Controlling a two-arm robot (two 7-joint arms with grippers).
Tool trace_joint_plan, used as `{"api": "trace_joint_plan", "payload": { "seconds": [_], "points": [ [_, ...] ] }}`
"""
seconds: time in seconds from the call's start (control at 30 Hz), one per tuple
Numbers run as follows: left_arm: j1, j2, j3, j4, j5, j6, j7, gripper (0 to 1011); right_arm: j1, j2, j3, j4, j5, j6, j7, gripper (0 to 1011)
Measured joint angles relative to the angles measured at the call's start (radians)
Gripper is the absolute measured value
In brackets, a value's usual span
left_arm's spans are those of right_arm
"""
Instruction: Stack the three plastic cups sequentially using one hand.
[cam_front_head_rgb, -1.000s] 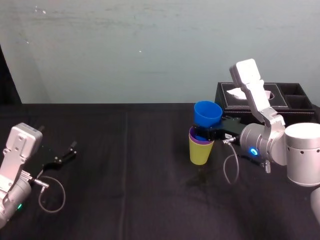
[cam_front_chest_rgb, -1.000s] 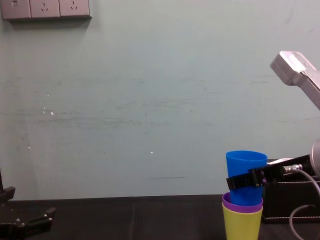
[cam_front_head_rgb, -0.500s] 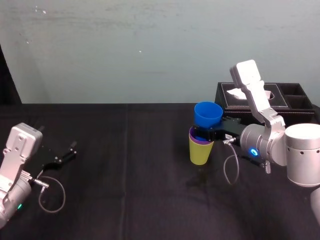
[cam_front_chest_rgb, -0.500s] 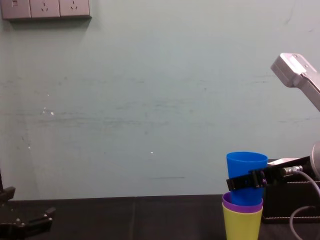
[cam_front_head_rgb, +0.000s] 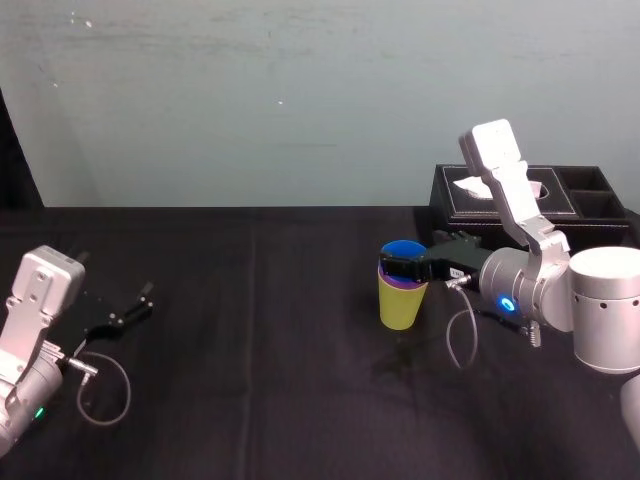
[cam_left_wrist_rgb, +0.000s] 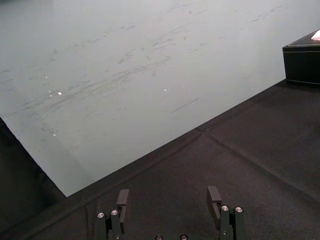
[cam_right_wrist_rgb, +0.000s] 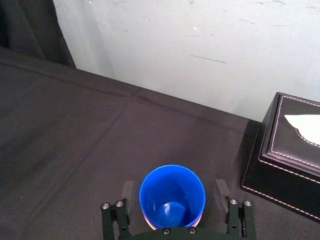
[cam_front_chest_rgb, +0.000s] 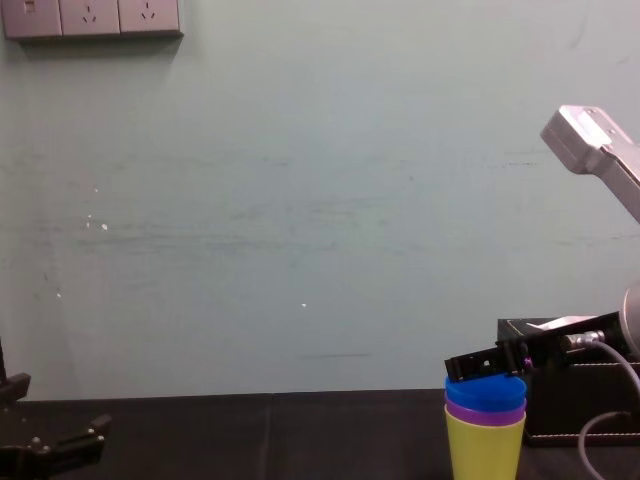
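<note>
The blue cup (cam_right_wrist_rgb: 172, 195), standing inside the spread fingers of the right pincer (cam_right_wrist_rgb: 175, 187), is smooth plastic with a soft sheen on its inner wall. The purple cup (cam_front_chest_rgb: 486, 411) and yellow-green cup (cam_front_head_rgb: 401, 305) under it look like the same smooth, satin plastic. That pincer is matt black with small bright metal screws (cam_right_wrist_rgb: 105, 205) at the finger bases, as is the left pincer (cam_left_wrist_rgb: 168, 195). Beneath both, the bench (cam_right_wrist_rgb: 75, 115) wears matt black cloth, faintly creased. Just beside the right pincer, the tissue box (cam_right_wrist_rgb: 295, 165) looks like black leather, lightly grained with pale stitching, and a white paper tissue (cam_right_wrist_rgb: 305, 125) shows at its slot. Behind the right pincer, the right arm (cam_front_head_rgb: 610, 305) is smooth satin silver-grey. The wall (cam_front_chest_rgb: 300, 200) beyond is matt, scuffed pale paint.
</note>
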Motion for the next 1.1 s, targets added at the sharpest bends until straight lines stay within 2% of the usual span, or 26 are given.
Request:
{"api": "trace_joint_plan", "payload": {
  "seconds": [0.27,0.37,0.57,0.67,0.7,0.73,0.83,0.9,0.93,1.1],
  "points": [
    [0.000,0.000,0.000,0.000,0.000,0.000,0.000,1000,0.000,0.000,0.000,-0.001,0.000,0.000,0.000,1003],
    [0.000,0.000,0.000,0.000,0.000,0.000,0.000,1000,-0.019,0.004,0.003,-0.018,0.000,-0.038,0.000,1003],
    [0.000,0.000,0.000,0.000,0.000,0.000,0.000,1000,-0.074,0.009,0.030,-0.049,0.006,-0.159,-0.022,1003],
    [0.000,0.000,0.000,0.000,0.000,0.000,0.000,1000,-0.113,0.006,0.049,-0.061,0.007,-0.237,-0.047,1003],
    [0.000,0.000,0.000,0.000,0.000,0.000,0.000,1000,-0.135,0.003,0.059,-0.065,0.007,-0.285,-0.064,1003],
    [0.000,0.000,0.000,0.000,0.000,0.000,0.000,1000,-0.135,0.003,0.059,-0.065,0.007,-0.285,-0.064,1003],
    [0.000,0.000,0.000,0.000,0.000,0.000,0.000,1000,-0.192,-0.009,0.084,-0.072,0.005,-0.403,-0.105,1003],
    [0.000,0.000,0.000,0.000,0.000,0.000,0.000,1000,-0.216,-0.016,0.093,-0.073,0.001,-0.454,-0.122,1003],
    [0.000,0.000,0.000,0.000,0.000,0.000,0.000,1000,-0.240,-0.023,0.101,-0.072,-0.007,-0.505,-0.140,1003],
    [0.000,0.000,0.000,0.000,0.000,0.000,0.000,1000,-0.290,-0.046,0.121,-0.053,-0.035,-0.630,-0.186,1003]
  ]
}}
